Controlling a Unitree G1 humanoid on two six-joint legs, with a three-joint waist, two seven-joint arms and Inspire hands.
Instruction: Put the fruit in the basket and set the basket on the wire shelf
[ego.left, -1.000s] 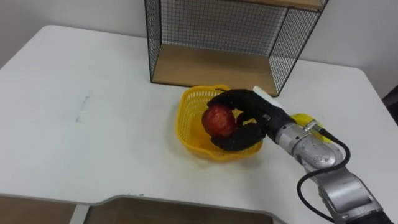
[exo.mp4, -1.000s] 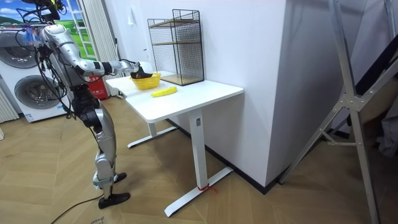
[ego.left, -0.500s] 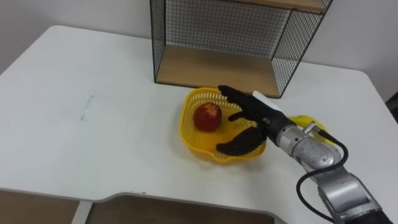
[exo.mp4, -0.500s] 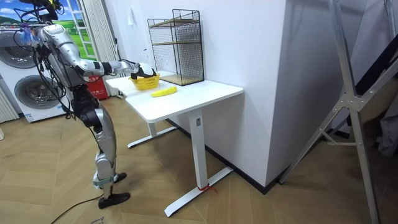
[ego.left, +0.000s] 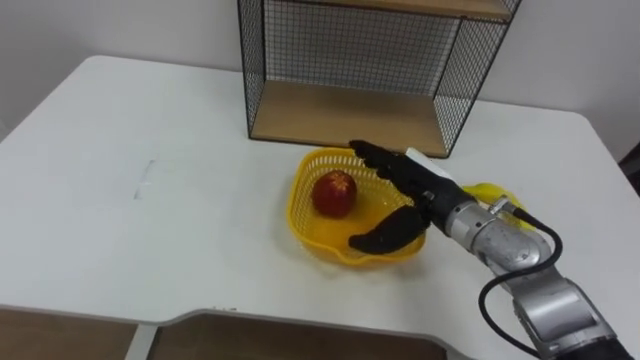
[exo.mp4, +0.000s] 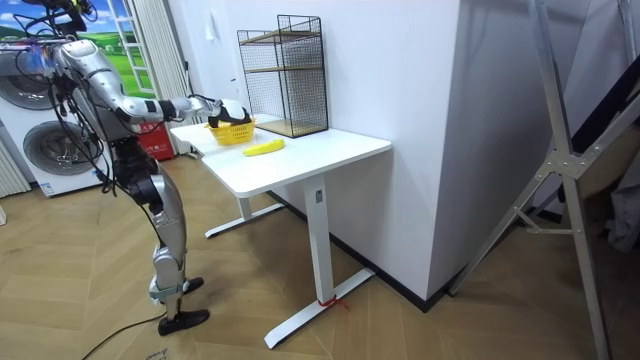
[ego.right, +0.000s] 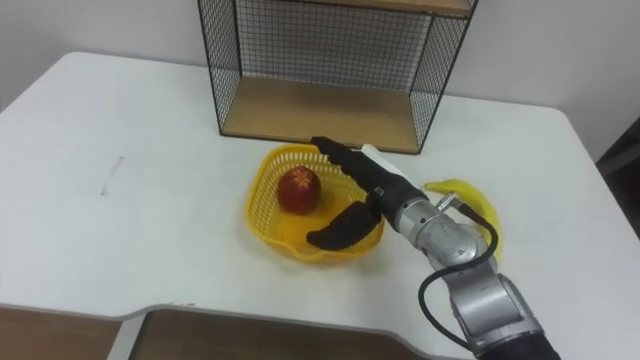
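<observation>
Yellow mesh basket (ego.left: 303, 212) on the white table (ego.left: 150, 230), roughly midway between the left and right edges and just in front of the wire shelf (ego.left: 370, 70), itself set at the far edge against the wall. Black wire sides and back on the shelf, wooden boards for its levels. Inside the basket, in its left half, one red apple (ego.left: 334, 192), resting on the bottom and free of any grip. Over the right half, the right hand (ego.left: 425, 195), black, extended from the table's right side on a silver forearm. Fingers (ego.left: 385, 165) stretched straight above the far rim, thumb (ego.left: 385, 232) spread wide above the near rim, nothing between them: an unclenched, empty hand. Fingertips near the apple yet apart from it. Whether touching the rim or just above it, impossible to tell. Behind the wrist, toward the right edge, a yellow banana (ego.left: 490, 193), lying on the table just beside the basket and partly hidden by the forearm. In the room view, robot upright on both legs at the table's long front side on the room view's left, right arm held out level over the tabletop to the basket, washing machine (exo.mp4: 30, 150) behind it.
</observation>
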